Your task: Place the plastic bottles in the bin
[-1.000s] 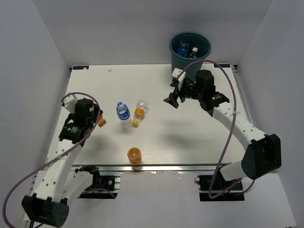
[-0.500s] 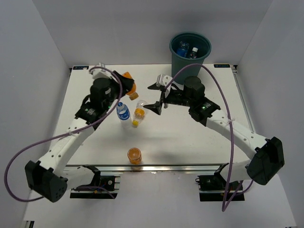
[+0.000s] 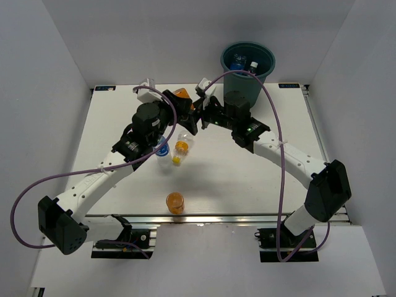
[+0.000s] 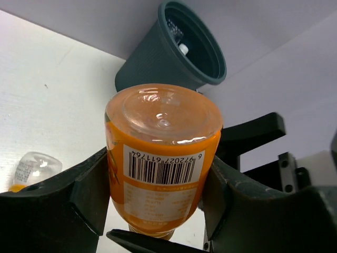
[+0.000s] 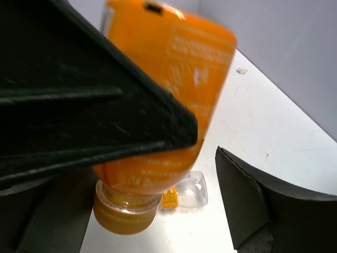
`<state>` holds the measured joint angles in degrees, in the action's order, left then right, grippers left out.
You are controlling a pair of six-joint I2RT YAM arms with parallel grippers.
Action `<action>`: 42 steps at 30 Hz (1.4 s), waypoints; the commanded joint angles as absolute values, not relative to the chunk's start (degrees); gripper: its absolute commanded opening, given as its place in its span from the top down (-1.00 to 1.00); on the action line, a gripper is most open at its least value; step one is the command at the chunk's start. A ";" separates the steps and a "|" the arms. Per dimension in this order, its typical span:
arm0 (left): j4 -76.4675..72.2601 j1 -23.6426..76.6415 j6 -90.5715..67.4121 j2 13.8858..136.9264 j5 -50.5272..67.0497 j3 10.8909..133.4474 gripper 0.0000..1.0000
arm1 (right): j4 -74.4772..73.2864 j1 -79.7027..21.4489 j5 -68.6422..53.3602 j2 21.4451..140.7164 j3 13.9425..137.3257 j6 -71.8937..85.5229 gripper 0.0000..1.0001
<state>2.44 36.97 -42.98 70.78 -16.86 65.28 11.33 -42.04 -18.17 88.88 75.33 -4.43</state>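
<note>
Gripping the orange plastic bottle (image 4: 163, 158) cap-down above the tabletop's (image 3: 247, 179) far edge, our left fingers (image 4: 79, 195) clamp its sides; our right fingers (image 5: 258, 203) gape wide beside it, nearer the dark teal round bin (image 3: 238, 80).

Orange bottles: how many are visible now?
2 orange bottles: one held by the left gripper near the bin, one at the table's near edge. Others may hide inside the bin.

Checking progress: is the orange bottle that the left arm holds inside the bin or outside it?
Outside. The left gripper grips the orange bottle above the table, short of the bin.
</note>
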 commanded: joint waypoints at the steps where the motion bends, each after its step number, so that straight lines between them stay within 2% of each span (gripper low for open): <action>1: -1.85 38.23 -41.84 69.70 -18.28 66.27 0.44 | 13.36 -42.28 -14.49 89.12 78.13 -0.97 -0.79; 4: -1.32 38.50 -41.66 70.31 -18.46 66.80 0.44 | 14.76 -42.27 -14.24 89.12 77.87 0.17 -0.51; 5: -1.41 38.58 -41.49 70.31 -18.54 66.80 0.43 | 15.20 -42.28 -12.24 88.95 77.44 2.35 0.01; 6: -1.49 38.67 -41.40 70.14 -18.54 66.71 0.35 | 15.55 -42.28 -11.26 88.77 77.17 2.72 0.21; 7: -1.58 38.67 -40.96 70.14 -18.72 66.62 0.20 | 16.77 -42.19 -10.64 88.51 76.82 2.90 0.35; 8: -1.32 38.67 -40.78 69.96 -19.33 66.62 -0.15 | 17.31 -42.19 -8.29 87.98 76.38 2.99 0.62; 10: -0.71 38.67 -39.99 69.61 -20.47 66.71 -0.40 | 18.19 -41.93 -6.51 87.45 75.15 2.99 0.91; 11: -0.01 38.67 -39.82 69.44 -22.83 66.71 -0.83 | 18.45 -41.75 -4.85 87.28 74.97 3.51 1.00; 12: 2.00 38.67 -39.64 69.17 -24.59 66.88 -0.96 | 18.20 -41.05 -4.40 87.28 75.14 4.47 1.00; 18: 10.36 38.58 -37.27 67.06 -38.04 69.78 -0.96 | 13.54 -32.29 -4.40 91.13 81.55 5.01 1.00; 22: 14.83 37.27 -37.08 65.66 -46.38 70.05 -0.96 | 6.08 -23.31 -5.00 101.30 99.25 6.32 1.00; 25: 16.43 35.60 -37.79 65.22 -47.20 69.17 -0.96 | 0.91 -17.85 -3.96 108.34 109.65 6.77 1.00; 26: 17.13 34.64 -37.62 65.13 -46.59 68.82 -0.96 | 0.10 -16.97 -2.82 113.24 116.91 5.98 0.97; 27: 17.92 34.37 -37.36 65.30 -46.23 68.64 -0.96 | -2.17 -15.48 -2.03 115.47 120.11 5.98 0.91; 28: 20.19 33.84 -37.79 66.09 -46.06 68.90 -0.96 | -3.59 -14.86 -1.06 119.14 124.76 5.54 0.68; 31: 22.32 33.84 -36.48 67.32 -44.30 69.61 -0.96 | -2.38 -13.71 1.74 122.42 127.61 3.70 0.30; 32: 23.46 33.66 -36.39 67.59 -42.82 69.44 -0.96 | -0.63 -13.71 4.80 123.48 127.70 3.00 -0.01; 34: 24.43 33.66 -36.65 68.29 -42.19 68.56 -0.96 | 2.01 -13.62 6.41 124.54 128.23 -1.13 -0.41; 35: 26.43 33.66 -37.35 68.55 -42.62 68.21 -0.96 | 1.76 -13.62 7.46 125.59 129.02 -2.10 -0.72; 36: 27.67 33.66 -38.14 68.99 -42.71 68.03 -0.96 | 0.97 -13.62 7.21 125.86 130.59 -4.37 -0.79; 42: 30.94 33.66 -38.41 67.77 -40.35 66.45 -0.96 | 0.09 -13.62 1.94 121.91 128.06 -5.36 -0.79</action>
<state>27.97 33.85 -38.02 69.43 -41.95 67.22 -2.37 -13.52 3.64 127.11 126.30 -3.36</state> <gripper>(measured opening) 0.981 0.893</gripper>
